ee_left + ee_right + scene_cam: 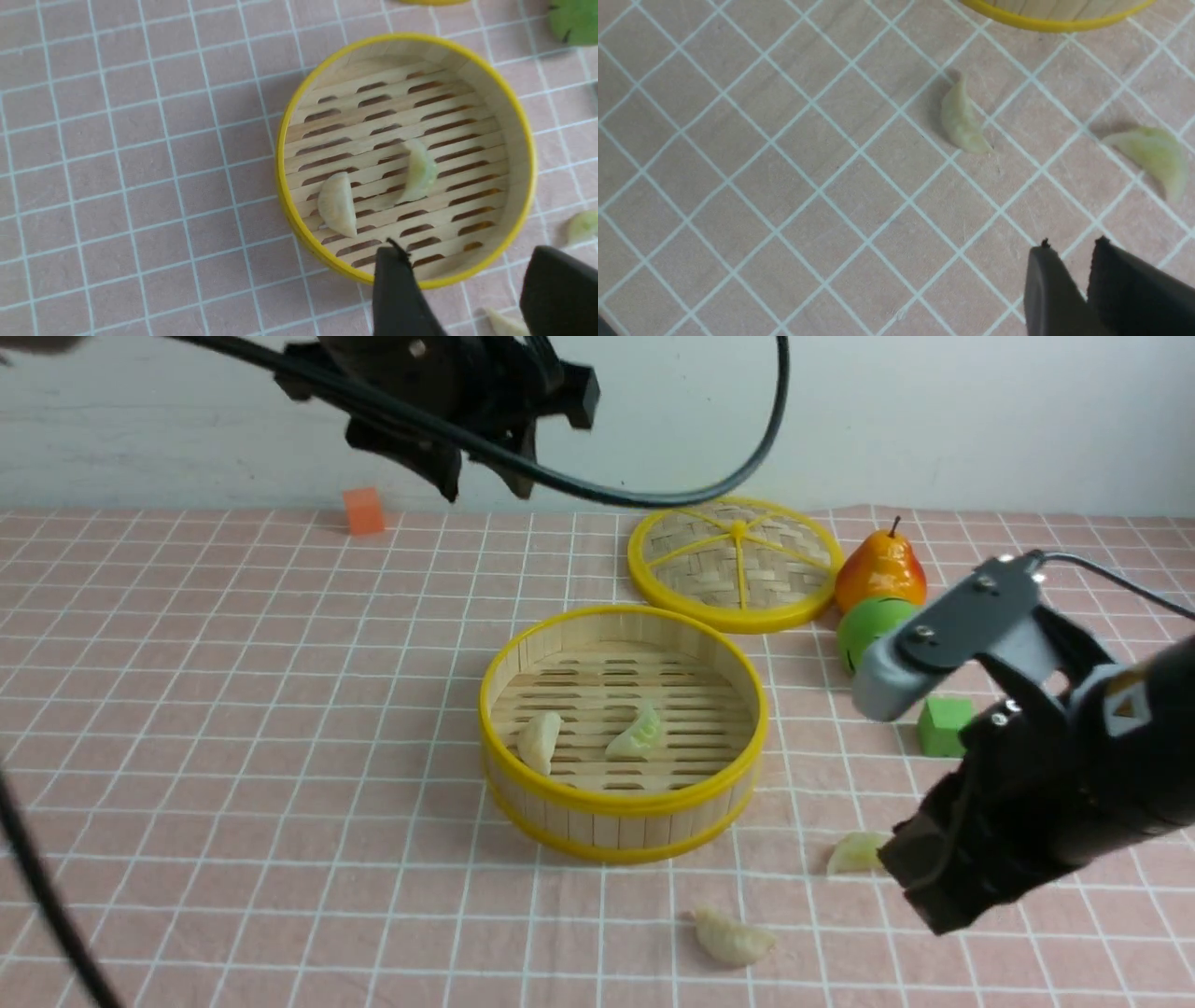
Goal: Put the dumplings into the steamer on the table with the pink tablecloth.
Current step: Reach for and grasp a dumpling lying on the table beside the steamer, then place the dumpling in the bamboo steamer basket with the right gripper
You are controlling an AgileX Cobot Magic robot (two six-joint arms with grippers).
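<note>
The round bamboo steamer [624,733] stands mid-table on the pink tablecloth [233,709]. Two dumplings lie on its slatted floor, a cream one [540,740] and a greenish one [638,732]; the left wrist view shows them as the cream [337,204] and the greenish [419,171]. Two more dumplings rest on the cloth in front right: one [854,852] beside my right gripper [934,896], another [733,938] nearer the front edge. My left gripper [485,485] hangs high above the table, open and empty. The right gripper [1073,243] is well above the table, its jaws narrowly apart with nothing between them.
A flat woven lid [735,563] lies behind the steamer. To its right are a toy pear [880,569], a green round fruit [868,630] and a green cube [943,725]. An orange cube [363,511] sits at the far left. A black cable arcs overhead.
</note>
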